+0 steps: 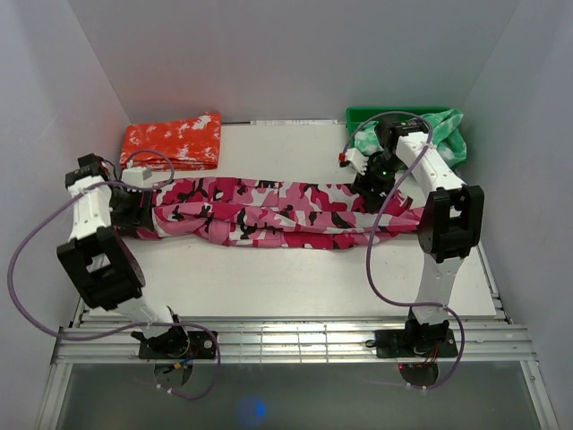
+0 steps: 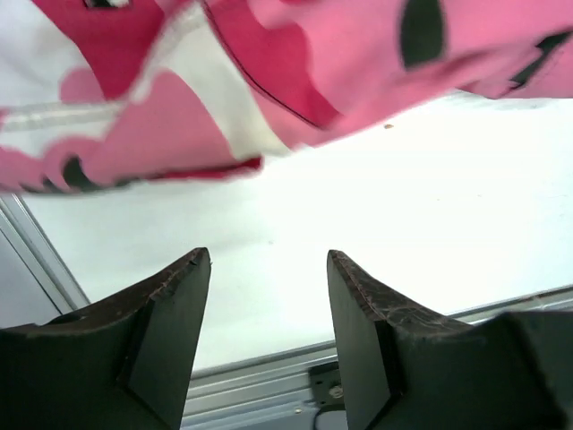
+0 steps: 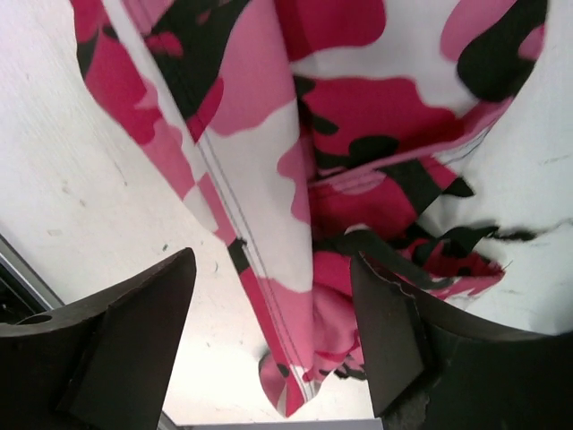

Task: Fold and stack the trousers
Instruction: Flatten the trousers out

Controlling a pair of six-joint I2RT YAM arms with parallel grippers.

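Trousers (image 1: 269,210) lie in long rumpled band across table (image 1: 295,278), one end by left gripper (image 2: 269,260), other under right gripper (image 3: 273,260). Legs seem laid together lengthwise; no crosswise fold yet. Left jaws apart over bare table, cloth edge just beyond, nothing held. Right jaws apart above cloth, gripping nothing. My guess: roughly halfway at best. Folding short and stacking remain.
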